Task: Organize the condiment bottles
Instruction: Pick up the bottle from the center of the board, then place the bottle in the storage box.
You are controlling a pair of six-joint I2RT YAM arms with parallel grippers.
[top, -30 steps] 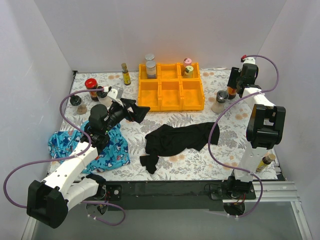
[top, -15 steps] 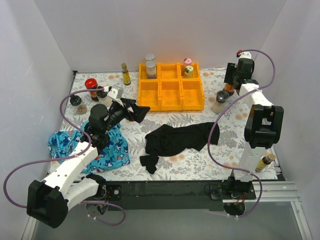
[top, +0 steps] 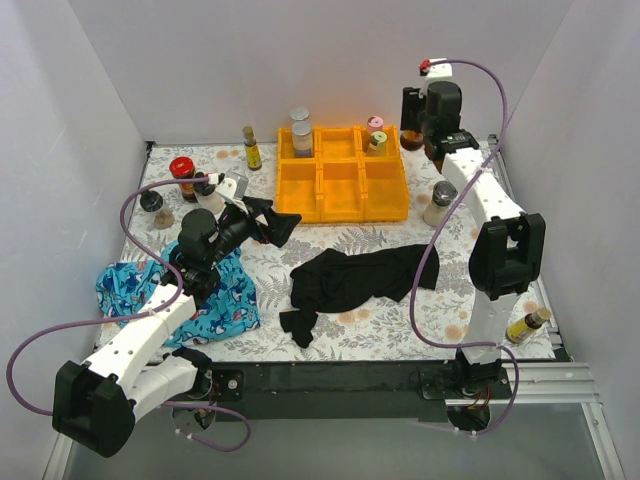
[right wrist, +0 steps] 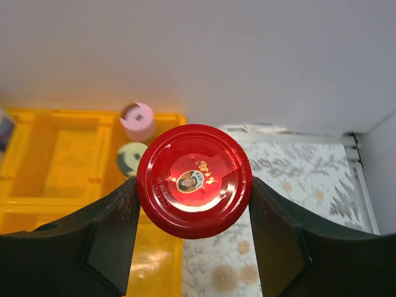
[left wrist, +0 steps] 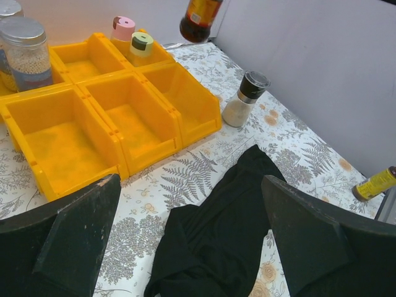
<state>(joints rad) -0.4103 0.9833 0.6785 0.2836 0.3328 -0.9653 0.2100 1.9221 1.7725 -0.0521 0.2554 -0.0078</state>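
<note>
While the overhead camera looks down, the right gripper (top: pixel 412 120) sits high by the back wall, clamped on a dark red-lidded jar (top: pixel 411 140) that hangs beneath it, off the table. Just to its left is the back-right compartment of the orange tray (top: pixel 340 190), holding a pink-lidded jar (top: pixel 375 123) and a green-lidded jar (top: pixel 378 142). A black-capped grinder (top: pixel 438 203) stands on the table below and nearer the arm bases. The left gripper (top: pixel 280 220) hovers with its fingers spread wide and nothing between them. The tray's near-left corner is just ahead of it, and a second red-lidded jar (top: pixel 183 175) stands off to its left.

From the left wrist, the two fingers (left wrist: pixel 80 247) stand far apart and empty. A black cloth (left wrist: pixel 210 235) lies between and ahead of them, with the tray ahead-left and the grinder ahead-right. A yellow-labelled bottle (left wrist: pixel 374 184) stands far right.

From the right wrist, the fingers (right wrist: pixel 111 235) hug both sides of the held jar's red lid. The pink-lidded and green-lidded jars sit lower down, to its left.
</note>
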